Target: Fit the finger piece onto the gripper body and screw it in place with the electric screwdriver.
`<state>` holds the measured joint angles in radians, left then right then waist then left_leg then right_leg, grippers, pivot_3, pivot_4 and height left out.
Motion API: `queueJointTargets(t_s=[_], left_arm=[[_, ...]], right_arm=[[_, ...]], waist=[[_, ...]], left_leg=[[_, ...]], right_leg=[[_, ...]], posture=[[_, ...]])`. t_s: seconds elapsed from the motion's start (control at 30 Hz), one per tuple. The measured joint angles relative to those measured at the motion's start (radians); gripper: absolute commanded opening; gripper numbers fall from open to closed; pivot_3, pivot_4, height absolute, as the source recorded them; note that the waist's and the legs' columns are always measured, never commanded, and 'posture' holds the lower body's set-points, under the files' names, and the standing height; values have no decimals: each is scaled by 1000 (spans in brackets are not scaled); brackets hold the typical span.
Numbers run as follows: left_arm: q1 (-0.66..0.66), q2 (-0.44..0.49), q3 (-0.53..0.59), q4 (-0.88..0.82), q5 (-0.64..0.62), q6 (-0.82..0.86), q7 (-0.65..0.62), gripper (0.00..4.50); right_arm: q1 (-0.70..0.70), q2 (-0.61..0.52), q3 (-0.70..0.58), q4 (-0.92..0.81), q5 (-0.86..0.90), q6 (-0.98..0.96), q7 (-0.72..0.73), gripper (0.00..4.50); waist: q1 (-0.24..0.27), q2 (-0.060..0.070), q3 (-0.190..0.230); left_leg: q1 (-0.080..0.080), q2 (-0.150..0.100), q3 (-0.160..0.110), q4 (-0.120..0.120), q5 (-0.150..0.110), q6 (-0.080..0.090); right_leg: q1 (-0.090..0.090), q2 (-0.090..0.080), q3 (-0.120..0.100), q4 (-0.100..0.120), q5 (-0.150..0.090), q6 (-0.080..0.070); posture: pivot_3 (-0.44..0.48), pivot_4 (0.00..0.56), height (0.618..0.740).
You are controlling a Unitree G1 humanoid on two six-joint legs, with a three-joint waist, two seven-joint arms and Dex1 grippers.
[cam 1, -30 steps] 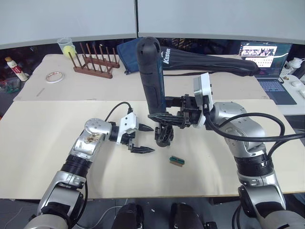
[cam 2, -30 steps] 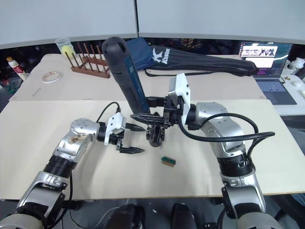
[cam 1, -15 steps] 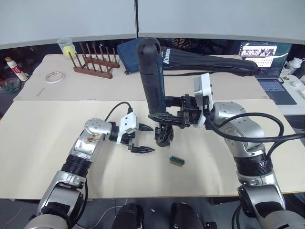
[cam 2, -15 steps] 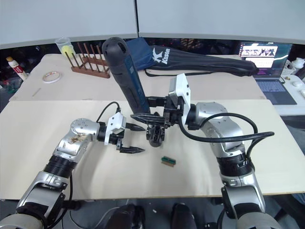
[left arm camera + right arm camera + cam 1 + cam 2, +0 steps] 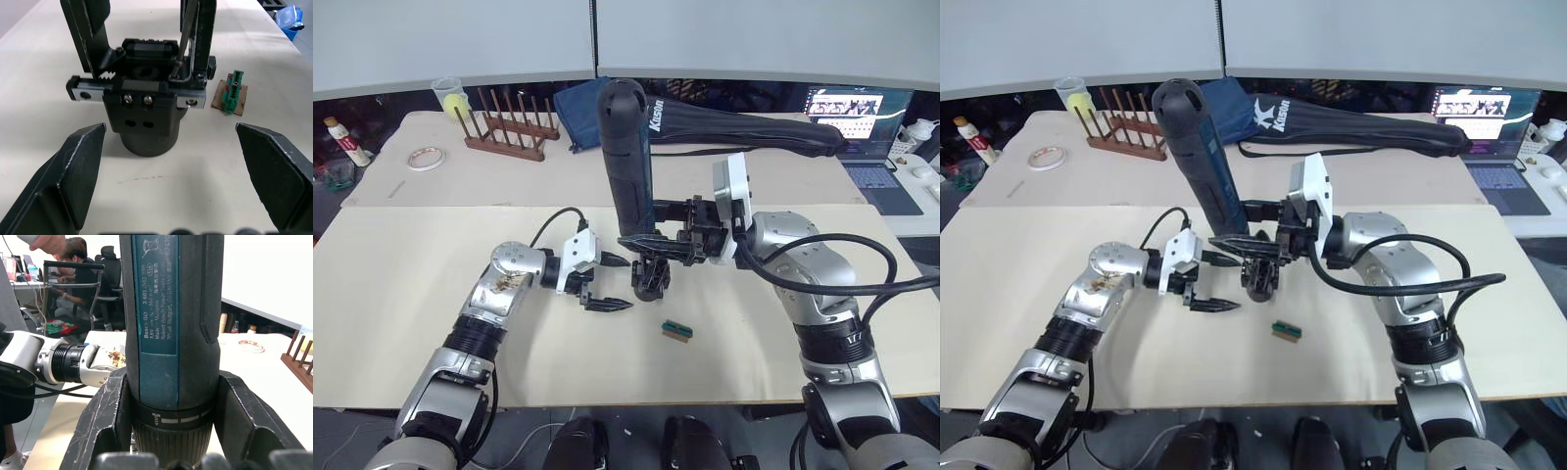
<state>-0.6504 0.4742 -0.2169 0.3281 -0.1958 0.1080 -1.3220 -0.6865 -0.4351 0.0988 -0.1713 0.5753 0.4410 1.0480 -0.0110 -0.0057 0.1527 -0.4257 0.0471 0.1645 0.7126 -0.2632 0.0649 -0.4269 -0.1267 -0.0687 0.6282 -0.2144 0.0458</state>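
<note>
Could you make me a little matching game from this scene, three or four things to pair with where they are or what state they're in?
Things:
1. electric screwdriver
2. left gripper
3. gripper body
4. small green piece

States:
A. lying loose on the table
B. open, empty
C. held upright in the right gripper
D. standing on the table under the screwdriver's bit

Pairs: 1-C, 2-B, 3-D, 4-A
</note>
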Motion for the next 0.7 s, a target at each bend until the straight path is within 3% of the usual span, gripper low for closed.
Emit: queueJointTargets(t_s=[0.43, 0.7], left_arm=[[-1, -7, 0, 9, 4, -5, 1, 4500], [-27, -58, -5, 119, 38, -52, 18, 4500]], right_arm=[[1, -1, 0, 4, -4, 1, -7, 1913], [0, -7, -1, 6, -2, 5, -8, 1913]], waist=[[0, 0, 0], [4, 0, 0]], left_leg=[[0, 0, 0, 0, 0, 0], [1, 0, 0, 0, 0, 0]], right_leg=[[0, 0, 0, 0, 0, 0], [1, 0, 0, 0, 0, 0]], posture=[[0, 150, 740], [0, 150, 740]])
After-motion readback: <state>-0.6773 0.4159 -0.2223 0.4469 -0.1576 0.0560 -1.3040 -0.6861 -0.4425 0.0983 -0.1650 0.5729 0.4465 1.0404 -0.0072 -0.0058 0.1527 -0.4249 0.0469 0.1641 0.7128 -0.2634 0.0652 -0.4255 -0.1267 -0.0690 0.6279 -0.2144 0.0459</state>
